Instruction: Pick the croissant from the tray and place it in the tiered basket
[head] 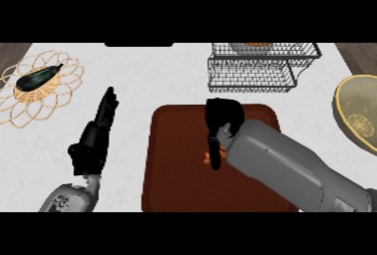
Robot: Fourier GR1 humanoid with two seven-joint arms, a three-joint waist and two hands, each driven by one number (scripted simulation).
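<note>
Kitchen: marble counter, tiered basket, serving tray.

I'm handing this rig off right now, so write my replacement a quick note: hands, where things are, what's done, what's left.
Right hand: over the brown tray, fingers curled down at the croissant, which shows only as an orange sliver beside the hand; whether it is gripped cannot be told.
Left hand: open, held above the counter left of the tray.
Tiered basket: at the far edge, beyond the tray.
Done: reach to the croissant.
Left: lift it, carry it forward, place it in the basket.
</note>
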